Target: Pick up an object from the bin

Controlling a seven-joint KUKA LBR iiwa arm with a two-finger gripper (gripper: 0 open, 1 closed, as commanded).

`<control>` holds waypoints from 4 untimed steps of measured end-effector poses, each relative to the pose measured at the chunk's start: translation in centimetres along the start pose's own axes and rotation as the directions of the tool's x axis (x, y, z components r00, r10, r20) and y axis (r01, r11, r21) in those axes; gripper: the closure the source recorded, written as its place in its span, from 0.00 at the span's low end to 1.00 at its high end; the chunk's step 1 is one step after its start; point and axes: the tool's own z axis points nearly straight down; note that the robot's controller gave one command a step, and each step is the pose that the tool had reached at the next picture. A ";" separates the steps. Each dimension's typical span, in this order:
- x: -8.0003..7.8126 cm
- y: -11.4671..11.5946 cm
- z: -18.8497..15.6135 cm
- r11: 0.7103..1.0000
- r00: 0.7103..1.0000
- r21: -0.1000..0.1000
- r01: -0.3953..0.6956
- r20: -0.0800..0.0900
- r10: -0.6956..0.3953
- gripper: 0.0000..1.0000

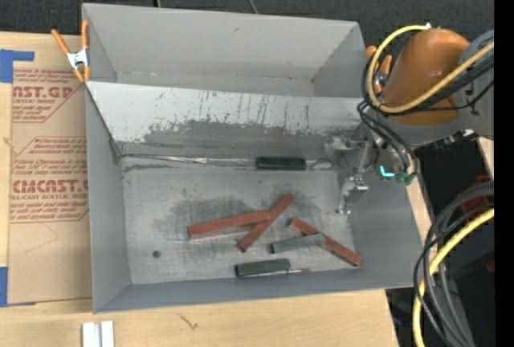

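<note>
**Claw low at the bin's right side**

The claw (347, 205) hangs near the grey bin's (161, 177) right wall; whether it is wide or narrow I cannot tell. Nearest lies a red-brown bar (325, 242), with a grey-green bar (295, 243) just beside it. Best to come down square across the red bar's narrow width, clear of its neighbour

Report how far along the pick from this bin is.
Done: nothing lifted. The red sticks and dark bars all lie on the floor of the bin. In hand: the gripper hangs at the right side, just above the nearest red stick. Left: settling on one piece, gripping it and lifting it out.
</note>
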 end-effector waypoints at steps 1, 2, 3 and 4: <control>-0.1 0.0 -0.4 1.000 1.000 0.001 0.000 0.006 0.000 0.00; -0.1 -0.6 -4.0 0.981 0.981 -0.001 0.196 -0.001 -0.196 0.00; 3.7 2.5 7.6 1.000 1.000 0.004 -0.003 0.018 0.003 1.00; 4.0 2.7 8.2 1.000 1.000 0.002 -0.003 0.017 0.003 0.00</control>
